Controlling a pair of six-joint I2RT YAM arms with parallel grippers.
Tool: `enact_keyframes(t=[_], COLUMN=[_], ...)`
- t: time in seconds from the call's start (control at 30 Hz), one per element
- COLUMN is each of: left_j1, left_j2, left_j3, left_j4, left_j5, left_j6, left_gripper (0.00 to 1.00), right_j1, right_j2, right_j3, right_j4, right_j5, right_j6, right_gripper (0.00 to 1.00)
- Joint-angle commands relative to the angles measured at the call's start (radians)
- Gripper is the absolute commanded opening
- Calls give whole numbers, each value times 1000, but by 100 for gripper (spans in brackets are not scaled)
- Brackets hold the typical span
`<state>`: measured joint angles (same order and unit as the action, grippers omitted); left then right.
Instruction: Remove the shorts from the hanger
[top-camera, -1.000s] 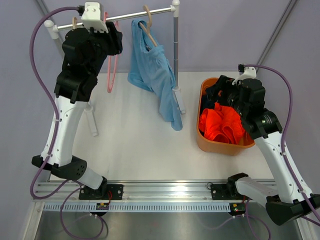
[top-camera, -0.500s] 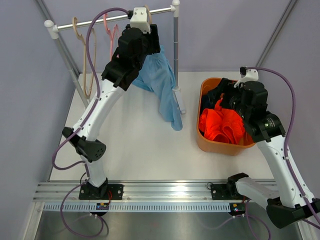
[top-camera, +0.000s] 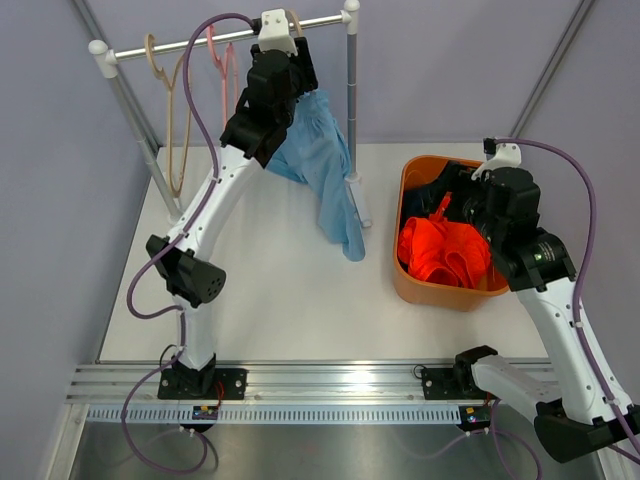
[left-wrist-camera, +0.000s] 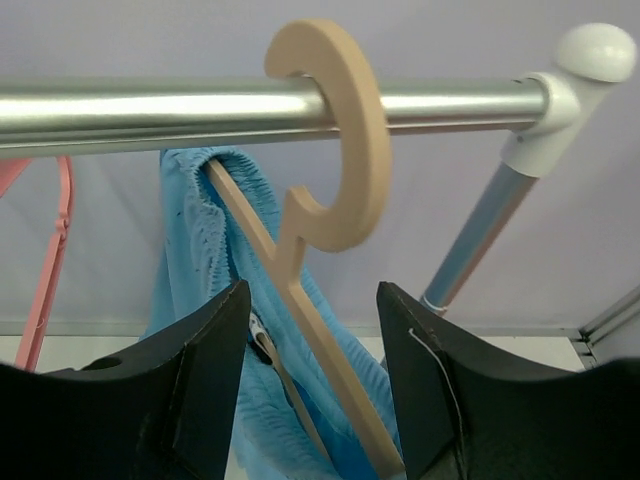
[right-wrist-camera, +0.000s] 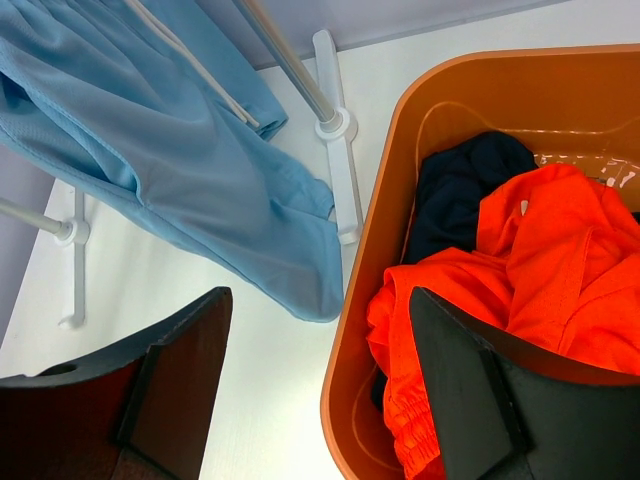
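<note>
Left wrist view: the left gripper (left-wrist-camera: 312, 300), jaws apart, faces the tan hanger (left-wrist-camera: 345, 150) at frame centre. Its arm slants down-right between them, carrying the light blue shorts (left-wrist-camera: 185, 260) from the rail (left-wrist-camera: 150, 105). The right gripper (right-wrist-camera: 320, 310), farther off, gapes empty over the orange bin (right-wrist-camera: 372, 230).

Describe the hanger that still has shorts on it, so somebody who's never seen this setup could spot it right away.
Find the metal rail across the far side of the table and follow it to the end by the upright post. The beige hanger there is the one; unlike the pink hanger and the other beige hanger, both bare, it carries the light blue shorts.
</note>
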<state>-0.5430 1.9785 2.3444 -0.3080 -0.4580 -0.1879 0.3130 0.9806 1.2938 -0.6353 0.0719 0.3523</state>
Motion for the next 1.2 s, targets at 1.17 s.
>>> enact_keyframes(t=[1.17], left_j1=[67], left_j2=[83], left_j3=[84], left_j4=[23], left_j5=[82], left_j6=[-10], left_gripper=[26], right_j1=[-3], right_j2=[-26], right_j3=[-16], right_j4=[9], right_j5=[19], right_j6=[-21], right_gripper=[80])
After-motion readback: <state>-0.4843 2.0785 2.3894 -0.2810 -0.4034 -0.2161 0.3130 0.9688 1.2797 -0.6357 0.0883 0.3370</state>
